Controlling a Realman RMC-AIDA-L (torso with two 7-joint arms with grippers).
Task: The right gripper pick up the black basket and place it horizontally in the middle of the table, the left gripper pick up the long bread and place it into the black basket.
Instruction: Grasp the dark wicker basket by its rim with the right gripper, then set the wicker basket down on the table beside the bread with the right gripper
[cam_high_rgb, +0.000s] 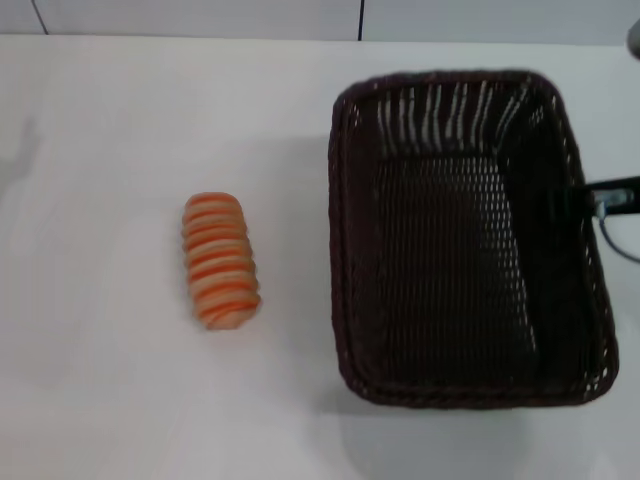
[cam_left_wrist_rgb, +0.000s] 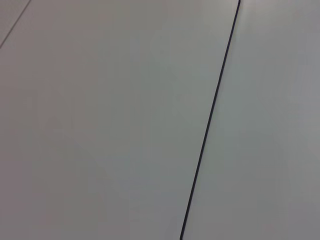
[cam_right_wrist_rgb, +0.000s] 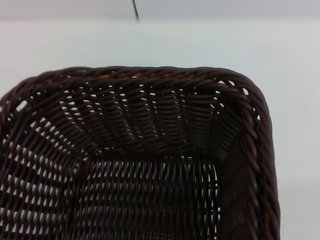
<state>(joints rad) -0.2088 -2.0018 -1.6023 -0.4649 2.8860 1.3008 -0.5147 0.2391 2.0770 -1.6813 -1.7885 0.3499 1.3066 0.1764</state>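
Plainly, one white table (cam_high_rgb: 120, 150) fills the head view, with wide bare room from 7 to 11 o'clock. One black basket (cam_high_rgb: 465, 240) sits at 3 o'clock, long axis running toward the far edge, its right rim close to the frame's border. One long bread (cam_high_rgb: 220, 262) lies at 9 o'clock, well apart from the basket. One right gripper (cam_high_rgb: 600, 200) shows at the basket's right rim; how far it is open cannot be told. No left gripper appears anywhere.
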